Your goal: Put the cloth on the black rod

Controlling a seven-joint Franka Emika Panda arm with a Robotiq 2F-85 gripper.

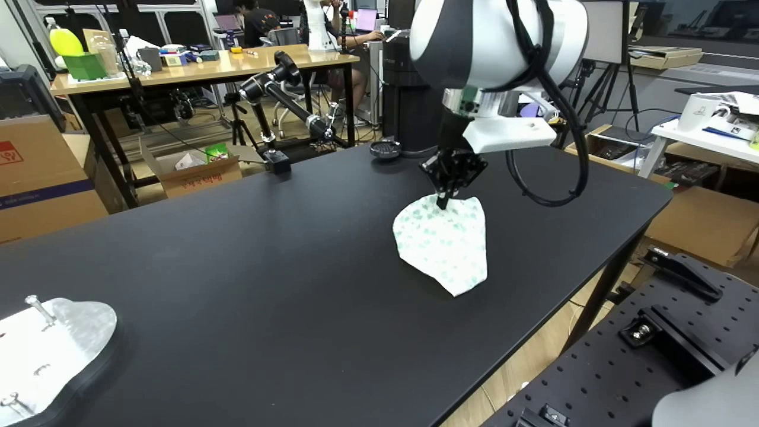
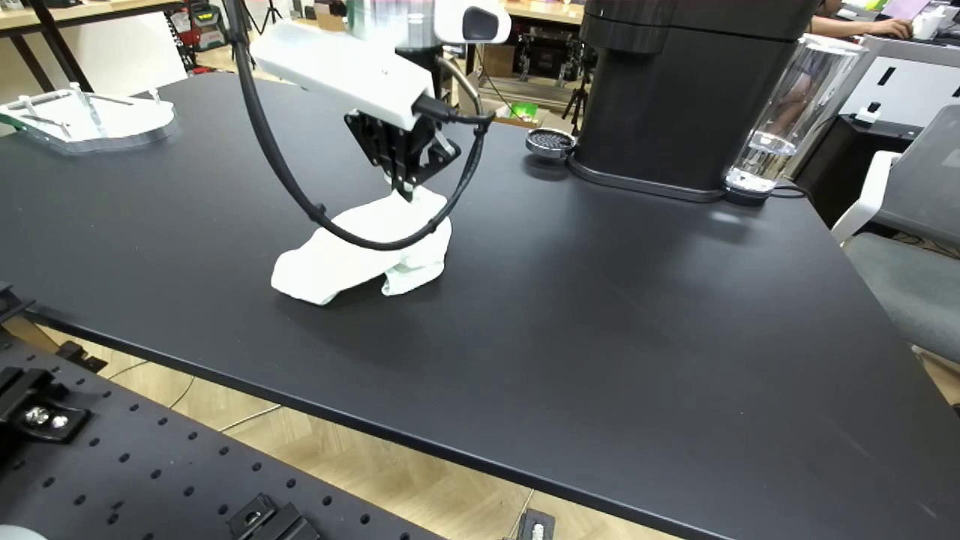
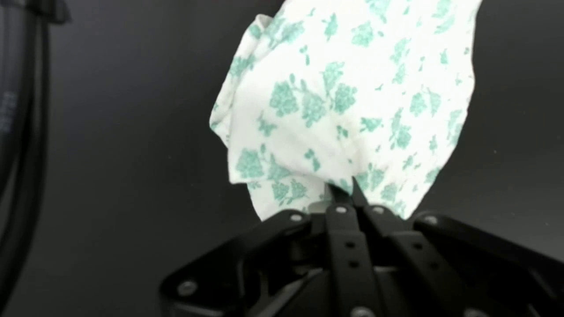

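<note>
A white cloth with green floral print shows in both exterior views and in the wrist view. My gripper is shut on a pinched fold of the cloth; it also shows in an exterior view and in the wrist view. The pinched part is raised, and the rest of the cloth hangs down over the black table. Its lower edges touch the table. A black jointed arm stands at the table's far edge; I cannot tell whether it is the black rod.
A tall black machine with a small round tray stands at the table's back. A whitish plate with upright pegs lies at one end, also in an exterior view. A black cable loop hangs from my arm.
</note>
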